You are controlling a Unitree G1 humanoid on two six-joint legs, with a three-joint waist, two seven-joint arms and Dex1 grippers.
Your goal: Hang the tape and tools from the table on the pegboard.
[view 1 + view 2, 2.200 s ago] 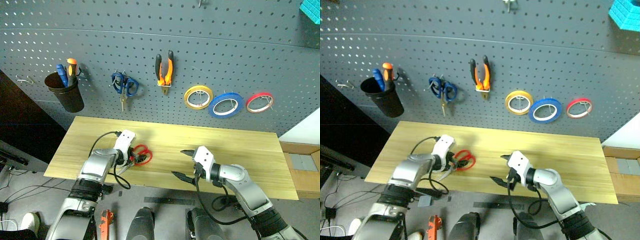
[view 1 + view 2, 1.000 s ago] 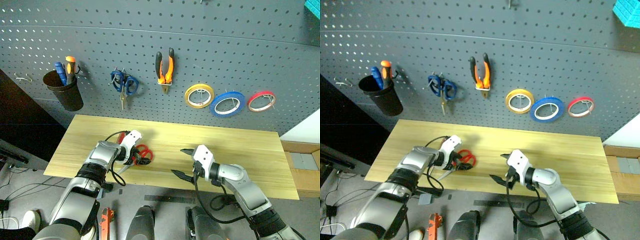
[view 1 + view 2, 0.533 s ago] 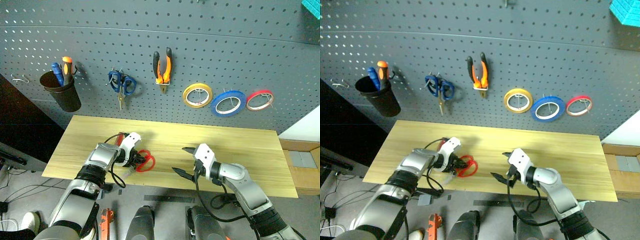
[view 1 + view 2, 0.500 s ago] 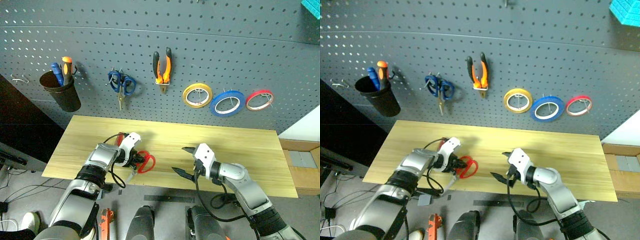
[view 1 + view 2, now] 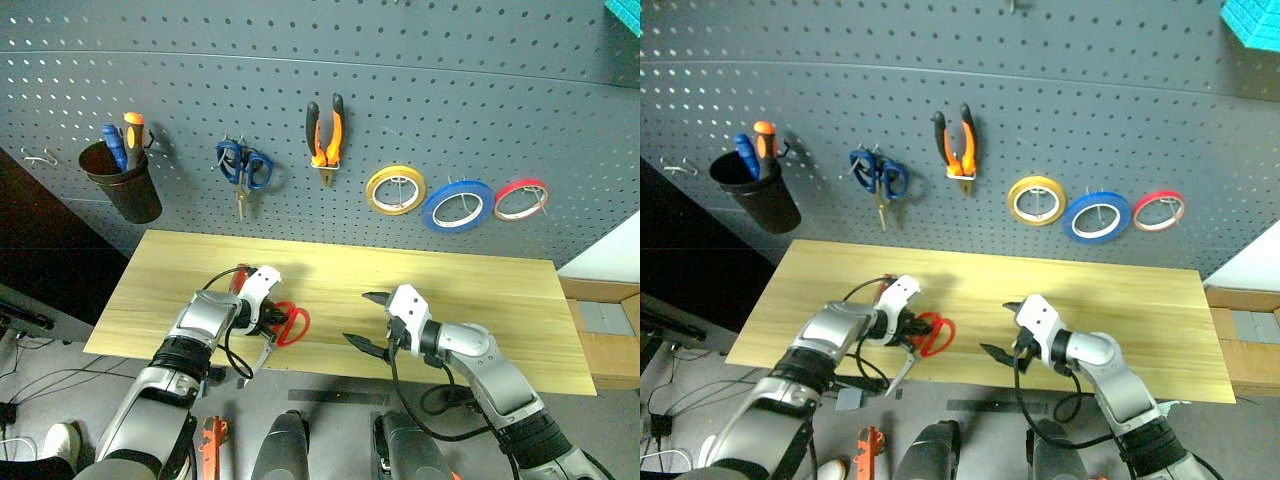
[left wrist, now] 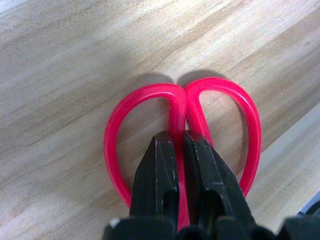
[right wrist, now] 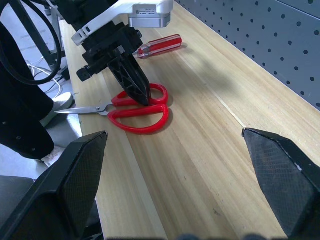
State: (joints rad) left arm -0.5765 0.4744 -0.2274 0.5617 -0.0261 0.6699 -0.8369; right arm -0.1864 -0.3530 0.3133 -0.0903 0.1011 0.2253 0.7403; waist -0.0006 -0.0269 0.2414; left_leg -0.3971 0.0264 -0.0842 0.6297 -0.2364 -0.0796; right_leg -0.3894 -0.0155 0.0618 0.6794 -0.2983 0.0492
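Note:
The red-handled scissors [image 5: 291, 323] lie at the table's front left, their blades [image 7: 85, 108] reaching out past the front edge. My left gripper [image 6: 181, 142] is shut on the inner side of one red handle loop. A screwdriver with a clear red handle [image 7: 160, 45] lies on the table just behind that gripper. My right gripper [image 5: 357, 318] hovers open over the table's middle front, holding nothing. On the pegboard [image 5: 480, 90] hang the orange-and-black pliers [image 5: 327, 135] and the blue tape [image 5: 457, 205].
Also on the pegboard are a yellow roll [image 5: 395, 190], a red roll [image 5: 521, 200], blue-handled scissors [image 5: 243, 170] and a black cup [image 5: 123, 185] with blue and orange screwdrivers. The wooden table [image 5: 480, 300] has bare room on its right half.
My left gripper has shut on one of the scissors' handles, and the scissors have shifted slightly toward the front edge. The right arm has stayed where it was.

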